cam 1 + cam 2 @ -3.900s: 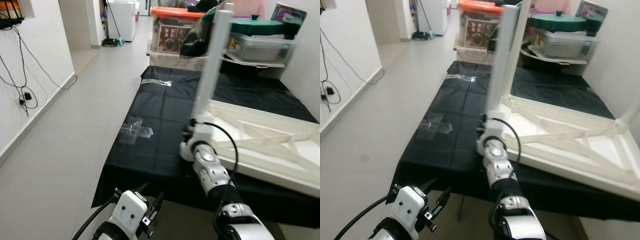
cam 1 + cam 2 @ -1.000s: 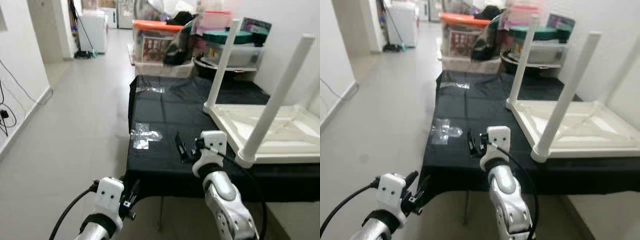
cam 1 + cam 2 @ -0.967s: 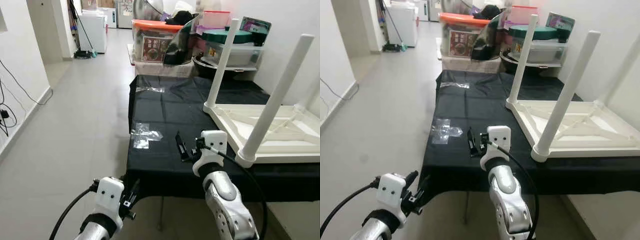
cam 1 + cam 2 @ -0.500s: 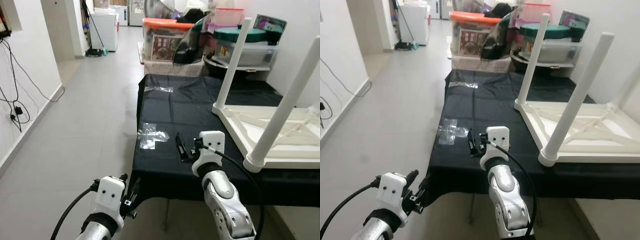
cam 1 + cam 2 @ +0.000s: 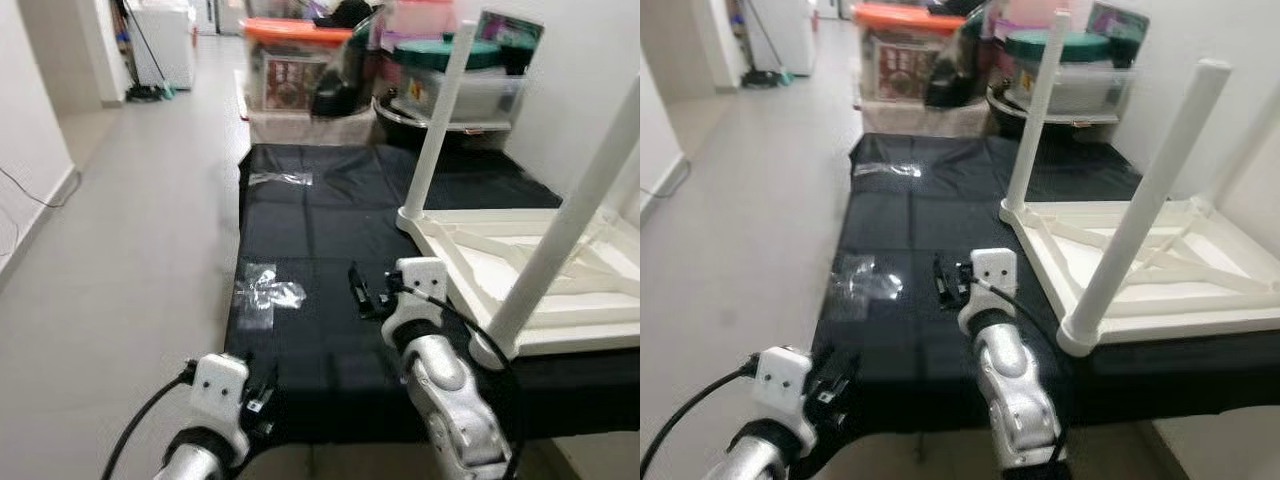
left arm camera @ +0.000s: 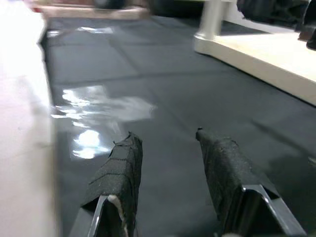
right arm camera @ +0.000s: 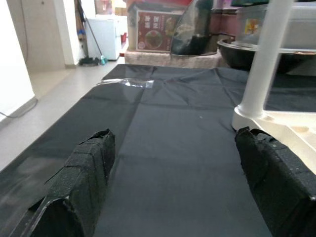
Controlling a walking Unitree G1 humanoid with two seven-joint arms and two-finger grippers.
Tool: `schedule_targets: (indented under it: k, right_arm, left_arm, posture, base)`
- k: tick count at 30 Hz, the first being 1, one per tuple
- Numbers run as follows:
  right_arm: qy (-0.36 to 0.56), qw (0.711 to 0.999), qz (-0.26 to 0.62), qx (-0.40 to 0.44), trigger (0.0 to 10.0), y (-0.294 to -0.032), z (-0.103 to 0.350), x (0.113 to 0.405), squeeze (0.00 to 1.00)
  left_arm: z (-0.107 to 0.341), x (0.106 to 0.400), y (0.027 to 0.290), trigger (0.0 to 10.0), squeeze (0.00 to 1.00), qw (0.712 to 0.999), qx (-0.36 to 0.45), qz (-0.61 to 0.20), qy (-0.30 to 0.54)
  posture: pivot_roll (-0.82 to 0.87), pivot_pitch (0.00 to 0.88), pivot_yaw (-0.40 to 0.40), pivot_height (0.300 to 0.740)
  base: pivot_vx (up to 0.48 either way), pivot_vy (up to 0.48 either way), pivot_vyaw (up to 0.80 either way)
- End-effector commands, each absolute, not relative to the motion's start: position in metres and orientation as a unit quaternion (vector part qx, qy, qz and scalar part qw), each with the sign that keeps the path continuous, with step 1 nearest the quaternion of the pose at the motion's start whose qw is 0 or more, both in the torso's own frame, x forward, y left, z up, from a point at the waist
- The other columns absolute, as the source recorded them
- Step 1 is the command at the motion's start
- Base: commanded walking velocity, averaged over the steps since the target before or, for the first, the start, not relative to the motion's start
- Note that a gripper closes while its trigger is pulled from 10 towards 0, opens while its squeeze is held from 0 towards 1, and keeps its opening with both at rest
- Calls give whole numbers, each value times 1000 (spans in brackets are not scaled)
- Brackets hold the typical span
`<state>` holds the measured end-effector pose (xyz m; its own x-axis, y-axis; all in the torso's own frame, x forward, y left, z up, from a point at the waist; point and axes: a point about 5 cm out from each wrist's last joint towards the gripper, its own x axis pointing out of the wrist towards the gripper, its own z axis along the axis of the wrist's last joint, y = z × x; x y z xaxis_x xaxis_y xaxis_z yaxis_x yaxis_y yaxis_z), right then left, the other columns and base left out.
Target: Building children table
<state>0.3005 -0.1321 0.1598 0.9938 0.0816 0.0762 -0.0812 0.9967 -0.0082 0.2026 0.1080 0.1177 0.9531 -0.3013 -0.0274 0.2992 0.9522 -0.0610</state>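
Both grippers empty and spread above the black cloth, the white table upturned alongside.

The right gripper (image 5: 362,293), fingers (image 7: 86,177) wide apart, hovers over the black cloth (image 5: 320,240) just beside the upside-down white table (image 5: 1160,270), whose legs (image 5: 1137,215) point up. The left gripper (image 6: 170,173), also parted, sits low at the cloth's near edge, near strips of clear tape. Storage boxes (image 5: 300,70) stand beyond the cloth's far end.

The left gripper (image 5: 262,392) now hovers over the black cloth (image 5: 300,250).
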Motion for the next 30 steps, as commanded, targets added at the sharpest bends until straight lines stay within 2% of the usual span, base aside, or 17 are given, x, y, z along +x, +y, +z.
schedule_targets:
  k: [1, 8, 13, 16, 18, 23, 30]
  right_arm:
    - [-52, 997, 59, 4, 10000, -120, 165, 303, 0]
    - [-56, 997, 61, -5, 10000, -123, 170, 312, 0]
    - [-54, 998, 34, -28, 10000, -134, 179, 329, 0]
    - [-28, 998, 6, -56, 10000, -145, 176, 339, 0]
    - [25, 997, -32, -70, 10000, -164, 166, 352, 0]
    - [44, 996, -40, -71, 10000, -170, 163, 355, 0]
    - [71, 995, -36, -57, 10000, -177, 165, 371, 0]
  left_arm:
    - [111, 201, 115, 10000, 0, 989, -22, -138, 39]
    - [112, 200, 115, 10000, 0, 989, -22, -140, 38]
    - [112, 200, 113, 10000, 0, 989, -20, -140, 38]
    - [112, 199, 113, 10000, 0, 989, -20, -140, 39]
    - [113, 199, 112, 10000, 0, 989, -22, -140, 38]
    - [114, 199, 112, 10000, 0, 989, -23, -140, 38]
    - [119, 195, 112, 10000, 0, 990, -24, -135, 36]
  posture:
    - [109, 11, -79, 740]
    - [108, 16, -79, 740]
    - [106, 25, -85, 740]
    - [107, 27, -86, 740]
    - [106, 33, -90, 740]
    - [106, 33, -90, 740]
    - [113, 75, -99, 740]
  base:
    - [0, 0, 0]
    - [0, 0, 0]
    - [0, 0, 0]
    - [0, 0, 0]
    - [0, 0, 0]
    - [0, 0, 0]
    - [0, 0, -679]
